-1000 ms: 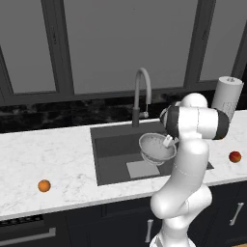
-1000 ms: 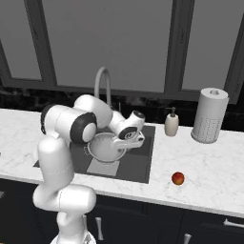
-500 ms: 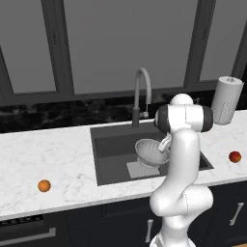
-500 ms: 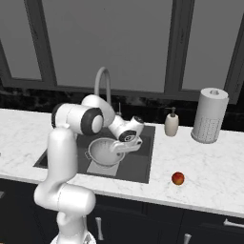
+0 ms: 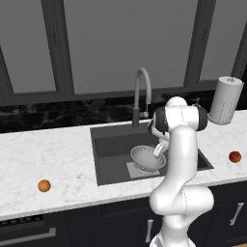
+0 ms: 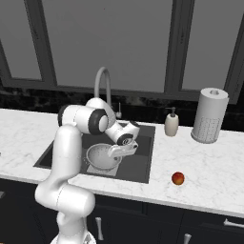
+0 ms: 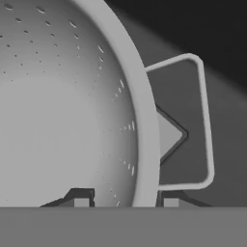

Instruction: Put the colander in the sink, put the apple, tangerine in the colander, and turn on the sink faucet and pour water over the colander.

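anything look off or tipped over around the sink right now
Nothing stands out. The colander sits upright over the sink floor, its rim pinched by the gripper. The tangerine and apple lie intact on the counter.

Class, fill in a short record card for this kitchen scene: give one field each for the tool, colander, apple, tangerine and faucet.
tool: shut on the colander rim, one finger inside, one outside
colander: low in the sink, over its lighter bottom plate
apple: on the counter right of the sink
tangerine: on the counter left of the sink
faucet: behind the basin, no water visible
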You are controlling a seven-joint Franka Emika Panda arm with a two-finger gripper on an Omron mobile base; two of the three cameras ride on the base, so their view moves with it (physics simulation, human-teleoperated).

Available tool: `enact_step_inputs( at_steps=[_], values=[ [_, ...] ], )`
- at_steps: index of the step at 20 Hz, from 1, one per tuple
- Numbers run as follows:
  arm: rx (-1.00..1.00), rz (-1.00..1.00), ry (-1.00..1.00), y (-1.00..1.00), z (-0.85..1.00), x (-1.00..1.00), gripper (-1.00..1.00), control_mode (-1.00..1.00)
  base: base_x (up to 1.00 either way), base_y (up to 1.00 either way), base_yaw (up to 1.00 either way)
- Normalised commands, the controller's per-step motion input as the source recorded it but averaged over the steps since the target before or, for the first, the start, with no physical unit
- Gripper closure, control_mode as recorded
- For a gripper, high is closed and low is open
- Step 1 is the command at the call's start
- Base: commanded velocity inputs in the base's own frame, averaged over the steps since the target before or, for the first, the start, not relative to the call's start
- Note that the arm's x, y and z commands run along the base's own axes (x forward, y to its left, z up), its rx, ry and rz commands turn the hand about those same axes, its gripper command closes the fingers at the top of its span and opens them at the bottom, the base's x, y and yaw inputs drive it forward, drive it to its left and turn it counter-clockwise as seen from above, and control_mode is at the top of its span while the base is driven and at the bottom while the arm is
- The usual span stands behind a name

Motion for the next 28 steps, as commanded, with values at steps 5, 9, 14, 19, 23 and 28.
enact_step_inputs(
  at_steps=[5,9,14,19,23,28],
  values=[
    [0.0,0.0,-0.02,-0.09,-0.1,0.03,1.0,-1.0,0.0,0.0,0.0],
    [0.0,0.0,0.0,0.0,-0.04,0.24,1.0,-1.0,0.0,0.0,0.0],
    [0.0,0.0,0.0,0.06,-0.05,0.27,1.0,-1.0,0.0,0.0,0.0],
    [0.0,0.0,0.0,0.03,-0.17,0.25,1.0,-1.0,0.0,0.0,0.0],
    [0.0,0.0,0.0,0.0,-0.21,0.1,1.0,-1.0,0.0,0.0,0.0],
    [0.0,0.0,0.0,0.0,-0.07,0.0,-1.0,-1.0,0.0,0.0,0.0]
  ],
)
